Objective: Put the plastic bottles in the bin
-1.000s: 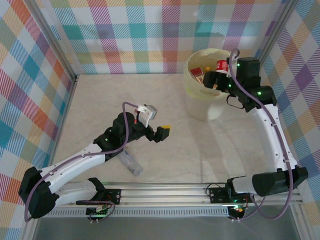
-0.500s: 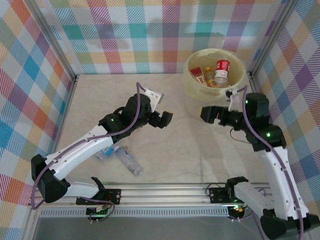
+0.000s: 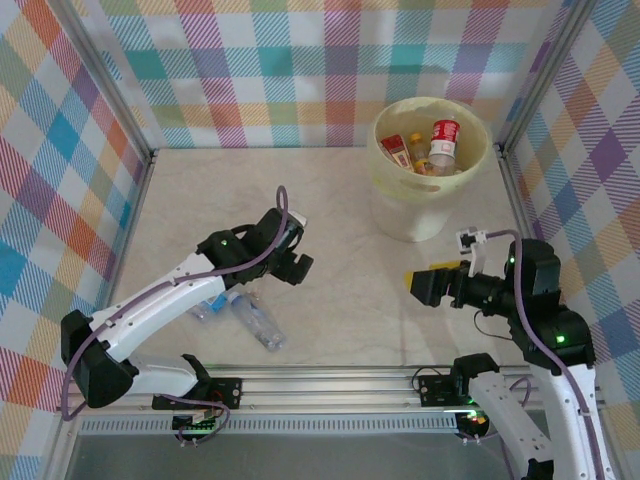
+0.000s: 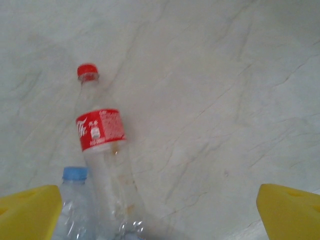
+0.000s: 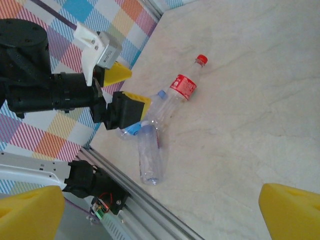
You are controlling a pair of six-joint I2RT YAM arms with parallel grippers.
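The pale yellow bin (image 3: 478, 170) stands at the back right and holds several plastic bottles, among them a red-labelled one (image 3: 444, 135). Three more bottles lie close together on the table at the near left. One has a red cap and red label (image 4: 100, 131) (image 5: 182, 87). A second has a blue cap (image 4: 75, 200) (image 5: 132, 129). The third is a plain clear bottle (image 3: 255, 325) (image 5: 150, 155). My left gripper (image 3: 290, 268) (image 4: 160, 220) (image 5: 127, 87) hangs open high above the red-labelled bottle, touching nothing. Over the table in front of the bin, my right gripper (image 3: 425, 285) (image 5: 160, 215) is open and holds nothing.
Checked walls close off the left, back and right sides. An aluminium rail (image 3: 330, 385) (image 5: 145, 207) runs along the near edge, close to the clear bottle. Bare marble tabletop (image 3: 340, 230) lies between the bottles and the bin.
My right gripper has drawn back from the bin's rim to the near right, open. The left gripper has swung back and down over the lying bottles.
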